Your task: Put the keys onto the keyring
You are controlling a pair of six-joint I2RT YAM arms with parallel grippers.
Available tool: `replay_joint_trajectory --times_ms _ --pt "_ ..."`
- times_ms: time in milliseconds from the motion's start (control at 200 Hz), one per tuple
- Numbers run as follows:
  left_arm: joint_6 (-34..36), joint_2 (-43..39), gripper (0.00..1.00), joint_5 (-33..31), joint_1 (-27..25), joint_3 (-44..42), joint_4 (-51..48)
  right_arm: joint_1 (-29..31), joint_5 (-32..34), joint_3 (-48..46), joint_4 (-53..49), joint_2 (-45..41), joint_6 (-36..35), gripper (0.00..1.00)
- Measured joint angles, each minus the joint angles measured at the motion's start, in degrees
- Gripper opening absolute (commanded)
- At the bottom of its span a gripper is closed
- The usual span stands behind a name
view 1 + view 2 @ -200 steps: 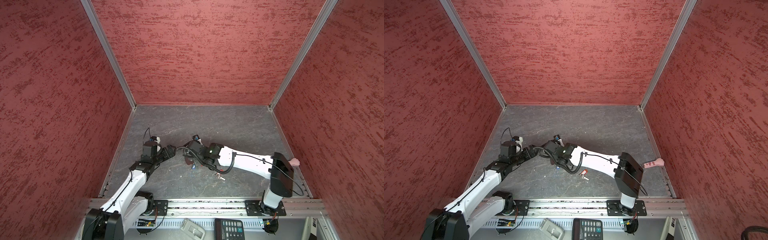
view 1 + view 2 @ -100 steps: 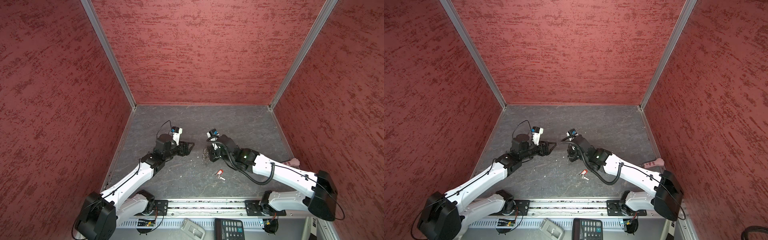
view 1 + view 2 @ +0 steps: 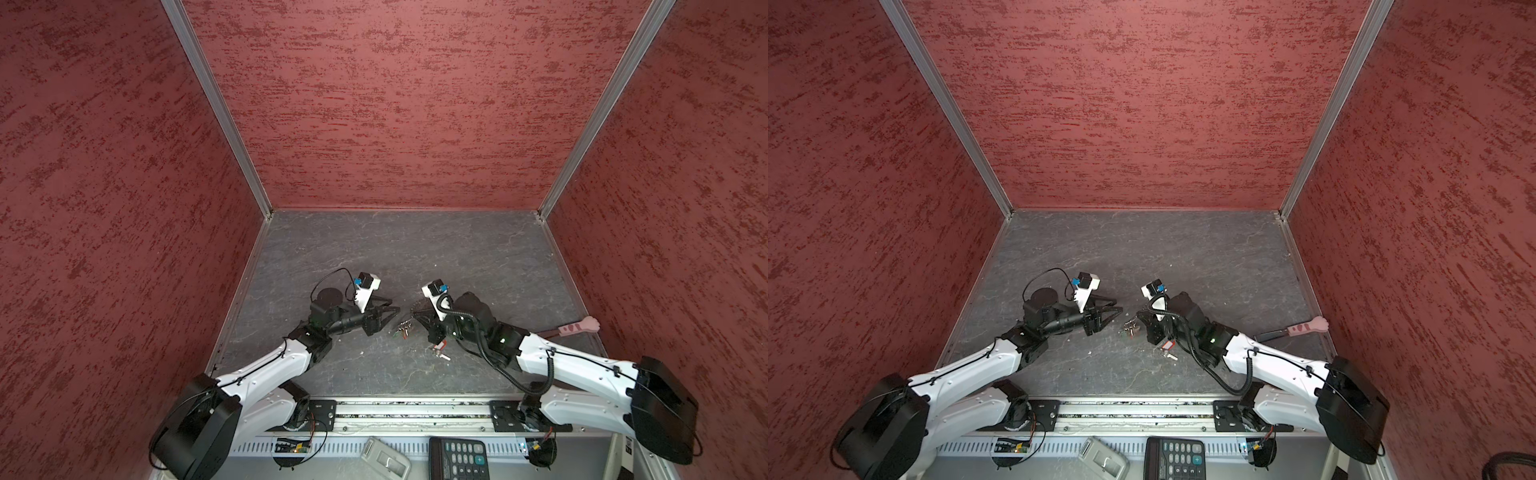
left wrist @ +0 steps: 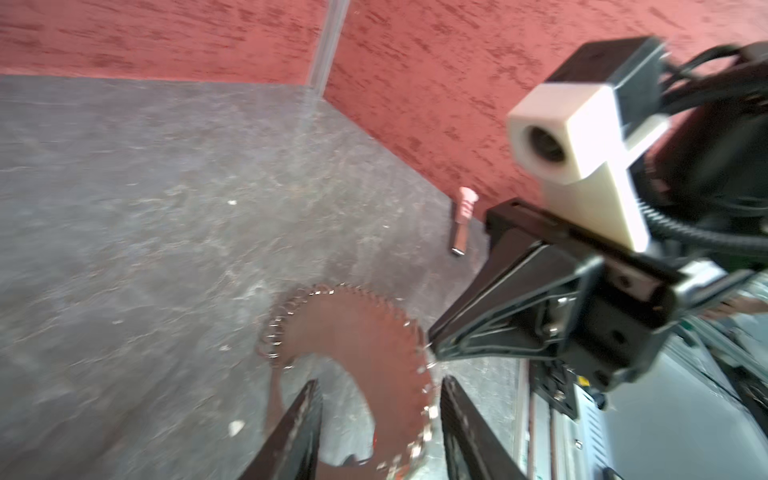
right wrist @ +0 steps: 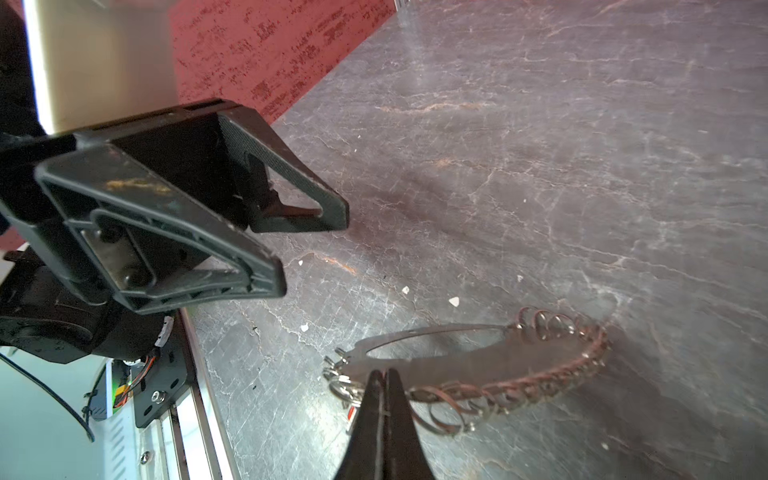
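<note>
The keyring, a flat metal loop edged with chain rings, hangs level well above the floor, a small key cluster dangling from it. My right gripper is shut on its near edge. My left gripper faces it from the left, open, with its fingers short of the loop's end and not touching it. In both top views the two grippers face each other with a gap between their tips. The red-tagged key lies on the floor below the right wrist, also in a top view.
A pink cat-paw tool lies by the right wall. A calculator and a grey device sit on the shelf in front of the rail. Red walls close in three sides of the grey floor.
Both arms swung from the left-centre towards the middle. The right gripper carried the keyring rightward. The left jaws have narrowed.
</note>
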Motion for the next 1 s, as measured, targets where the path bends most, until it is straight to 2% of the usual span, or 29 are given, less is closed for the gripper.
replay_joint_trajectory --times_ms 230,406,636,997 --pt "3.5 6.1 0.31 6.1 -0.5 -1.8 6.7 0.0 -2.9 -6.5 10.5 -2.4 0.2 0.00" --pt "6.6 8.4 0.29 10.4 -0.5 -0.8 7.0 0.0 -5.1 -11.3 16.9 -3.7 -0.9 0.00" --pt "11.9 10.6 0.27 15.5 -2.3 0.5 5.5 -0.1 -8.1 -12.1 20.4 -3.7 -3.9 0.00" --pt "15.8 11.8 0.23 17.8 -2.7 0.8 3.8 -1.8 -11.6 -13.3 23.1 -4.3 -7.0 0.00"
